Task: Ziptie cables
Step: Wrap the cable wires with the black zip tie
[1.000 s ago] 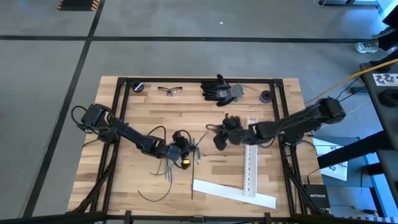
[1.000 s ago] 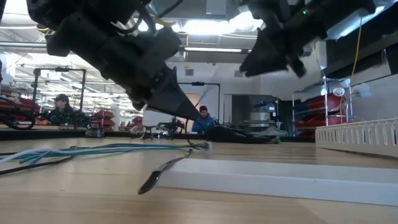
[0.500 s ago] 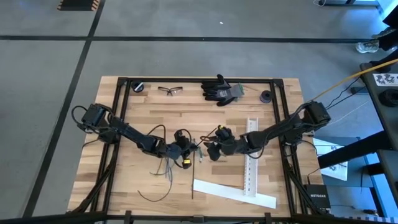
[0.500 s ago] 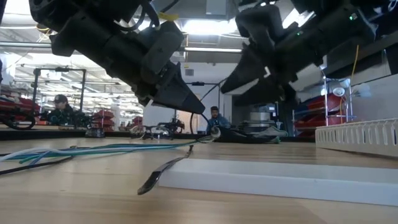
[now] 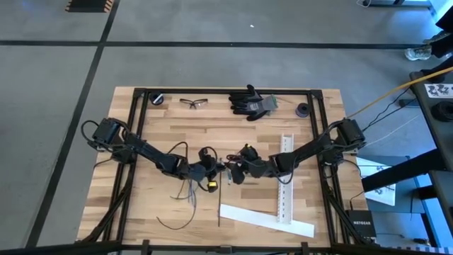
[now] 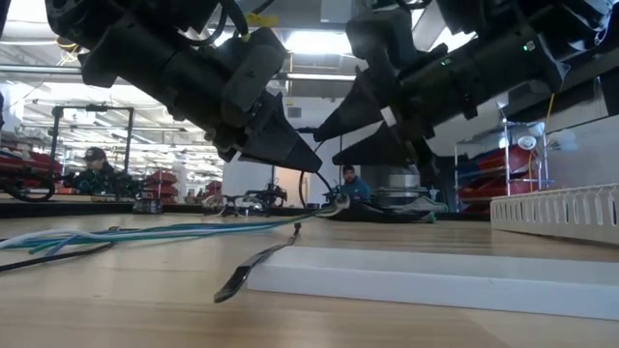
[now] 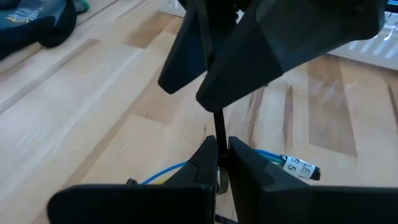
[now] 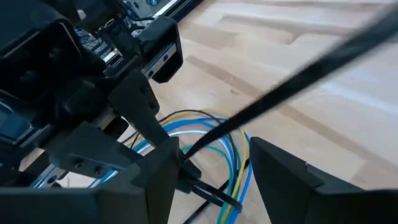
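Note:
My left gripper [image 7: 219,149] is shut on a thin black ziptie [image 7: 217,123] at mid-table, just above the wood. The cables [image 6: 145,233], pale blue, green and yellow wires, lie toward the table's left; their end [image 6: 329,207] rises toward the ziptie. My right gripper [image 6: 324,150] faces the left one from the table's right, open. The ziptie's free length [image 8: 292,78] runs between its fingers; whether it touches them I cannot tell. A second black ziptie [image 5: 219,202] lies flat on the table nearer the front. My left gripper pinches the ziptie [image 7: 217,138] between its two fingertips. The fingers slant down from the table's left. The strip stands up out of the fingertips, clear of the table, and curves over toward the cables' raised end [image 6: 334,201].
A white perforated strip lies at the right [image 5: 284,180] and a plain white one at the front [image 5: 265,221]. At the far edge are black gloves [image 5: 251,103], safety glasses [image 5: 192,103] and two black round parts [image 5: 157,98] [image 5: 303,110]. People sit in the room behind the table.
My right gripper has come down and toward the table's left until it faces the left gripper's tips, around the ziptie. The cables' end by the left gripper has risen a little off the table.

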Controlling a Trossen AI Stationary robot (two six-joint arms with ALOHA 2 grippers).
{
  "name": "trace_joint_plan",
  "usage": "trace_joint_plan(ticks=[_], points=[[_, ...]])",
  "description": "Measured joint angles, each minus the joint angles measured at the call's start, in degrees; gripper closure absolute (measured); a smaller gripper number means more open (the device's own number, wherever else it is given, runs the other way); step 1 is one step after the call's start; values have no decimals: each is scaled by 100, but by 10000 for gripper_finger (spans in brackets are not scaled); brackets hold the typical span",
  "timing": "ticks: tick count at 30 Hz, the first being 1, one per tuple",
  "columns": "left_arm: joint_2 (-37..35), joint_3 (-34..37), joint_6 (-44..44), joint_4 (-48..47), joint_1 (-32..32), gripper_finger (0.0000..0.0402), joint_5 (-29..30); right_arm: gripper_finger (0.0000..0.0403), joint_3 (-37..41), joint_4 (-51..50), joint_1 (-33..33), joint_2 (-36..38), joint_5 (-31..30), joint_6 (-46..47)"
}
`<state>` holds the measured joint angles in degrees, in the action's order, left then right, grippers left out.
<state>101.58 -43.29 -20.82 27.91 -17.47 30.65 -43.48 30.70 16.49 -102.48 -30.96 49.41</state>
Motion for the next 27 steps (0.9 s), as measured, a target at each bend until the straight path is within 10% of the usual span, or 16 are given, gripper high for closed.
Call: trace_joint_plan(ticks=[4,10,16,27], points=[[0,1,-2,27,0,394,0,248,-3,-40,0,0,-7,-22],[0,2,-8,14,0,394,-1,388,-16,-8,2,-80,25,-338],[0,2,-95,43,2,394,40,402,-364,-368,14,-101,-373,-1455],[272,-9,-820,-264,-151,394,-134,402,-1177,-3886,-253,846,-1042,-2654]])
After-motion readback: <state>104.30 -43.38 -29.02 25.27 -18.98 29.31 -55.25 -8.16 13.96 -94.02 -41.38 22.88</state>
